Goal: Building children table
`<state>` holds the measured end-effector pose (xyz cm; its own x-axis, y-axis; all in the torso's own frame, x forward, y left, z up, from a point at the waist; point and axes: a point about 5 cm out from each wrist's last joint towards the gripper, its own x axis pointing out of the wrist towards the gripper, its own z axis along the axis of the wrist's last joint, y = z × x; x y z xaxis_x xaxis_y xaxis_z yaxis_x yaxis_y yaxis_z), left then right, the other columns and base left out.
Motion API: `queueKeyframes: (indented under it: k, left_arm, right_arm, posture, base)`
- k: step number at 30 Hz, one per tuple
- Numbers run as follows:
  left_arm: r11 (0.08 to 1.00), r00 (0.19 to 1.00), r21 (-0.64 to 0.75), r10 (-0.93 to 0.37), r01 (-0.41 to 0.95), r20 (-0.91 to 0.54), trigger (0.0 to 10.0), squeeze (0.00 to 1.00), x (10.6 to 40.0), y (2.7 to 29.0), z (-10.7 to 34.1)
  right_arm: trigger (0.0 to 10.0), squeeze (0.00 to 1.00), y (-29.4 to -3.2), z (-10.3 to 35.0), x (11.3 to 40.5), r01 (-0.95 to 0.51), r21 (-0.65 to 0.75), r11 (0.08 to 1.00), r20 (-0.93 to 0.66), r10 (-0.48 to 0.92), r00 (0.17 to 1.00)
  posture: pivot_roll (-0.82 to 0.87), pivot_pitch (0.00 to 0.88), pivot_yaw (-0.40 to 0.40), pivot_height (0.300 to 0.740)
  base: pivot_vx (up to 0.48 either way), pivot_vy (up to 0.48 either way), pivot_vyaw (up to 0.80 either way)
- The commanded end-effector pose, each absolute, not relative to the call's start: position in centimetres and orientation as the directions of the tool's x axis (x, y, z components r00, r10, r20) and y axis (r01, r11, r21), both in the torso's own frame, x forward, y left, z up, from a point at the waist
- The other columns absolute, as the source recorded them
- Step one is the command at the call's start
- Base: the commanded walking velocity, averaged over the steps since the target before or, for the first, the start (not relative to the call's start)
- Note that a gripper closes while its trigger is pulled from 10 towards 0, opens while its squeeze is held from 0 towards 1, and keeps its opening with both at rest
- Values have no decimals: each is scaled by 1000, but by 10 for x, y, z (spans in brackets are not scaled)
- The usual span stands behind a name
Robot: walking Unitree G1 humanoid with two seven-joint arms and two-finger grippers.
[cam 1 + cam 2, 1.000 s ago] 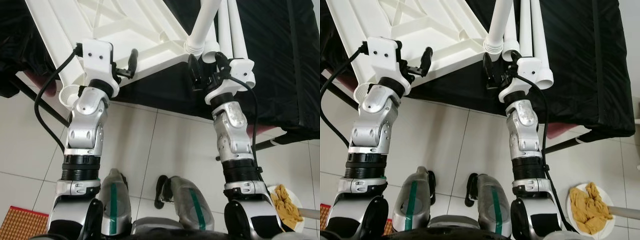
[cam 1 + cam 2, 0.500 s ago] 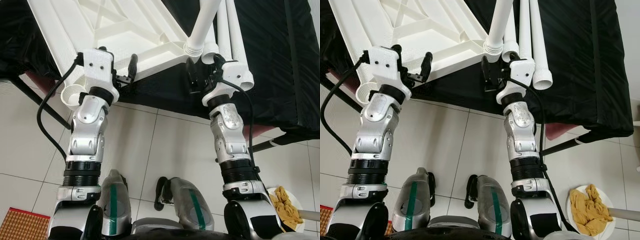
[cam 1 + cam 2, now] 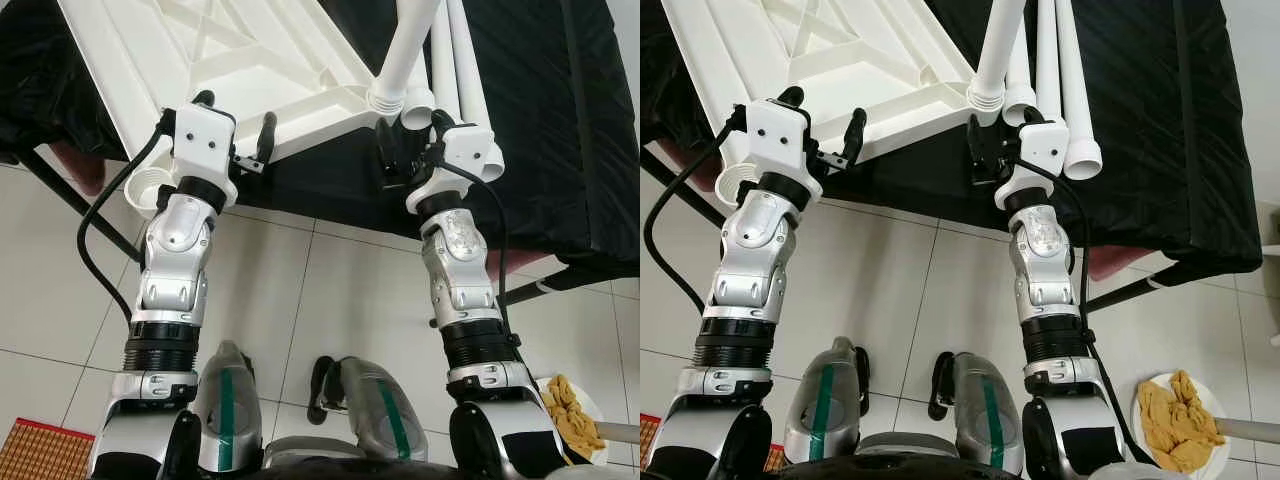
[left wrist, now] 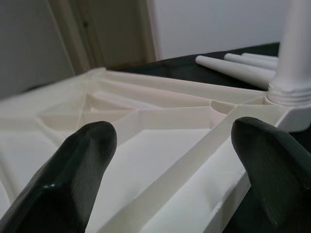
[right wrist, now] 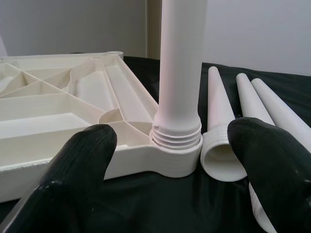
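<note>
A white plastic tabletop (image 3: 250, 60) lies upside down on the black-covered table, ribs facing up. One white leg (image 5: 180, 73) stands upright in its near corner socket. Three loose legs (image 3: 465, 80) lie side by side on the cloth just right of it. My left gripper (image 3: 236, 112) is open at the tabletop's near edge, its fingers (image 4: 82, 160) spread above the ribbed underside. My right gripper (image 3: 410, 140) is open just in front of the standing leg's threaded base, with a finger on either side and not touching it. An empty corner socket (image 3: 147, 187) overhangs the table edge by my left wrist.
The black cloth (image 3: 540, 120) drapes over the table's front edge, with dark frame bars below on both sides. On the tiled floor, a plate of yellow pieces (image 3: 572, 408) sits at the right and a red mat (image 3: 40, 450) at the left.
Both wrists have shifted slightly along the table's edge, the left one a little to the right. Both grippers stay open and the table parts have not moved.
</note>
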<state>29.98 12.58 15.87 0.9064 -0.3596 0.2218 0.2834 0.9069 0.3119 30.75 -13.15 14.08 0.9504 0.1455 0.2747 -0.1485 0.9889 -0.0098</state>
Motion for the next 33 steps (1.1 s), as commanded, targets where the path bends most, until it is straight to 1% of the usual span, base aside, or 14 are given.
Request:
queueKeyframes:
  k: [1, 6, 7, 8, 9, 11, 12, 13, 16, 24, 26, 27, 29, 33]
  left_arm:
    - [916, 926, 369, -265, 155, 269, 10000, 0, 298, 127, 156]
    - [916, 929, 375, -252, 139, 270, 10000, 0, 298, 128, 155]
    - [935, 943, 338, -203, 106, 265, 10000, 0, 300, 131, 153]
    - [958, 958, 283, -127, 51, 257, 10000, 0, 302, 138, 152]
    - [958, 958, 283, -127, 51, 257, 10000, 0, 302, 138, 152]
    - [978, 972, 207, -16, -34, 235, 10000, 0, 305, 149, 150]
    - [980, 974, 188, 14, -58, 227, 10000, 0, 306, 153, 149]
    - [980, 974, 188, 14, -58, 227, 10000, 0, 306, 153, 149]
    - [981, 969, 137, 102, -135, 225, 10000, 0, 311, 167, 151]
    - [981, 964, 99, 142, -168, 225, 10000, 0, 316, 176, 155]
    - [983, 963, 39, 167, -179, 214, 10000, 0, 317, 177, 157]
    - [983, 963, 39, 167, -179, 214, 10000, 0, 317, 177, 157]
    - [979, 953, -41, 204, -200, 226, 10000, 0, 318, 179, 161]
    - [975, 949, -79, 220, -208, 227, 10000, 0, 319, 181, 163]
  right_arm:
    - [10000, 0, -133, 138, 307, -138, -25, 990, 266, 140, 954]
    - [10000, 0, -134, 138, 307, -121, -30, 992, 268, 125, 955]
    - [10000, 0, -136, 138, 307, -110, -29, 994, 269, 113, 956]
    - [10000, 0, -138, 138, 308, -96, -22, 995, 269, 98, 958]
    - [10000, 0, -138, 138, 308, -96, -22, 995, 269, 98, 958]
    - [10000, 0, -140, 137, 308, -77, -12, 997, 269, 78, 960]
    - [10000, 0, -141, 137, 308, -72, -9, 997, 268, 72, 961]
    - [10000, 0, -141, 137, 308, -72, -9, 997, 268, 72, 961]
    - [10000, 0, -140, 137, 309, -62, -8, 998, 271, 62, 961]
    - [10000, 0, -141, 138, 312, -49, -8, 999, 274, 49, 961]
    - [10000, 0, -141, 138, 312, -43, -4, 999, 272, 42, 961]
    - [10000, 0, -141, 138, 312, -43, -4, 999, 272, 42, 961]
    - [10000, 0, -141, 137, 312, -37, 1, 999, 271, 36, 962]
    - [10000, 0, -140, 136, 312, -35, 3, 999, 270, 33, 962]
  posture:
    - [85, 37, -83, 740]
    - [85, 37, -83, 740]
    - [79, 42, -73, 740]
    - [79, 43, -72, 740]
    - [79, 43, -72, 740]
    - [80, 46, -65, 740]
    - [82, 45, -64, 740]
    - [82, 45, -64, 740]
    - [85, 44, -64, 740]
    - [88, 43, -61, 740]
    - [89, 40, -54, 740]
    - [89, 40, -54, 740]
    - [89, 40, -53, 740]
    - [90, 38, -51, 740]
  base:
    - [0, 0, 0]
    - [0, 0, 0]
    - [0, 0, 0]
    - [0, 0, 0]
    - [0, 0, 0]
    - [0, 0, 0]
    - [0, 0, 0]
    - [0, 0, 0]
    - [0, 0, 0]
    - [0, 0, 0]
    - [0, 0, 0]
    - [0, 0, 0]
    - [0, 0, 0]
    - [0, 0, 0]
